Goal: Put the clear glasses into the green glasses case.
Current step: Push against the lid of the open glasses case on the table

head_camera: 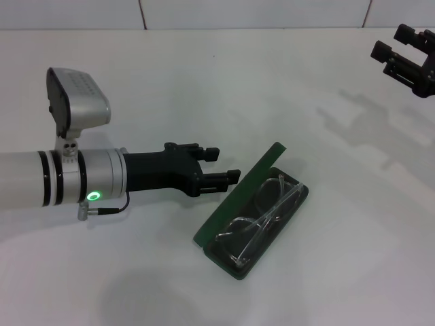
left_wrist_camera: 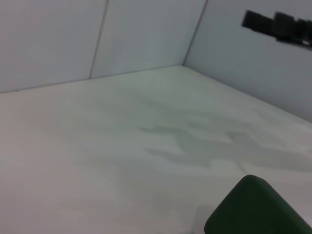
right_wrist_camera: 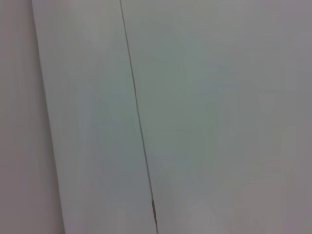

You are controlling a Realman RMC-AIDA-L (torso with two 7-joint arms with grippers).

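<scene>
The green glasses case point(head_camera: 237, 201) lies open on the white table, right of centre, its lid standing up on the left side. The clear glasses point(head_camera: 262, 216) rest folded inside its black tray. My left gripper point(head_camera: 224, 165) reaches in from the left, open and empty, its fingertips just short of the raised lid's outer face. In the left wrist view only a rounded corner of the green glasses case point(left_wrist_camera: 257, 209) shows. My right gripper point(head_camera: 394, 42) hangs open at the far right, high above the table, well away from the case.
A white tabletop point(head_camera: 136, 272) spreads around the case, and pale wall panels point(head_camera: 258, 12) close it off at the back. The right wrist view holds only a wall panel seam point(right_wrist_camera: 139, 126). The right gripper point(left_wrist_camera: 280, 24) appears far off in the left wrist view.
</scene>
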